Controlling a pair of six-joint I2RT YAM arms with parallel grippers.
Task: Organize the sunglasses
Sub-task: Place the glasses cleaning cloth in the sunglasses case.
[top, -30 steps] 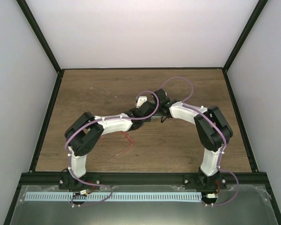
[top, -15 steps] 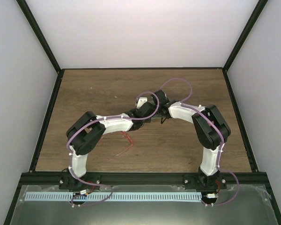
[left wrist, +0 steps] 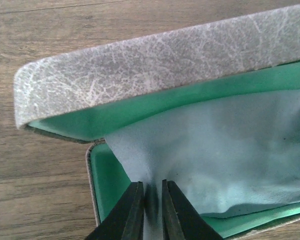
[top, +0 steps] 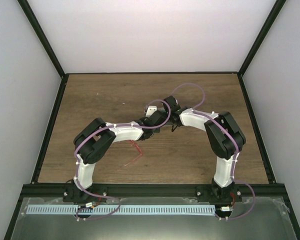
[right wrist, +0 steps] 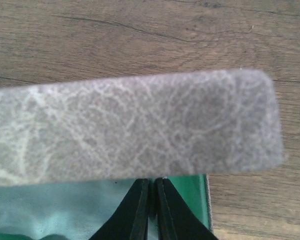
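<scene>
The red wire-frame sunglasses (top: 135, 150) lie on the wooden table near the left arm, apart from both grippers. The grey oblong case (left wrist: 140, 75) with green lining sits at mid-table, its lid raised partway. In the top view both arms cover most of it. The pale blue cloth (left wrist: 230, 150) lies inside the case. My left gripper (left wrist: 152, 184) is starting to open on a fold of that cloth at the case's left end. My right gripper (right wrist: 153, 180) is nearly shut on the cloth at the case's right end, below the grey lid (right wrist: 135, 130).
Both grippers meet over the case at mid-table, the left (top: 156, 119) and the right (top: 167, 111) close together. Black frame rails (top: 50, 125) border the table on the left, right and near sides. A purple cable (top: 190, 90) loops above the right wrist.
The left gripper has moved slightly lower over the case, and the left elbow has moved a little right. The sunglasses have not moved.
</scene>
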